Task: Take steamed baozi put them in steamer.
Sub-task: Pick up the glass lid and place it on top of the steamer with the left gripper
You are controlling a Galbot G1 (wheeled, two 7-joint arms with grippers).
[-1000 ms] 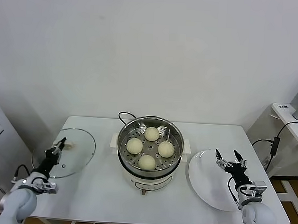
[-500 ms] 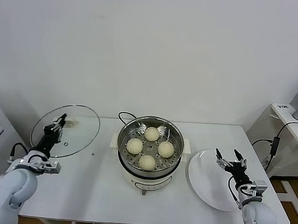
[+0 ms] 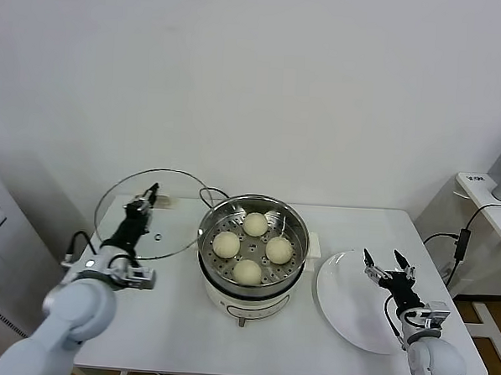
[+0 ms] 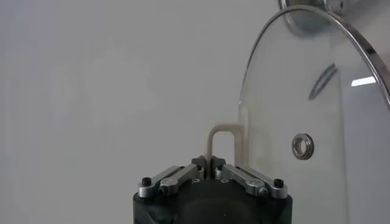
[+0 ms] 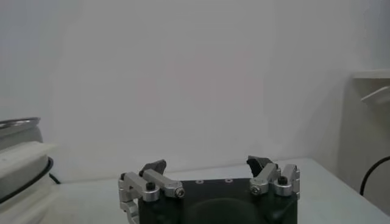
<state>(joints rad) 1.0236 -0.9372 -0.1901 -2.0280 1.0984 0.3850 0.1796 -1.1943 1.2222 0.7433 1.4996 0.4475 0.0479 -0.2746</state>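
All four steamed baozi (image 3: 249,247) sit in the steamer (image 3: 250,253). Left gripper (image 3: 144,200), clamped on the glass lid (image 3: 155,212) handle, holds it tilted beside the pot; covering appears next. Right gripper (image 3: 388,270) idles spread open over the plate (image 3: 353,315).

Arms: pale grey rounded shells, thin black cables at wrists. Left gripper (image 3: 147,196), right gripper (image 3: 387,267): black bodies, silver screwed linkages, black fingers (image 5: 155,167).

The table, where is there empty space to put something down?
Bare table shows in front of the steamer, and at the left end under the raised glass lid held by the left gripper. The steamer is full: four baozi. The white plate is bare, but the open right gripper hovers there.
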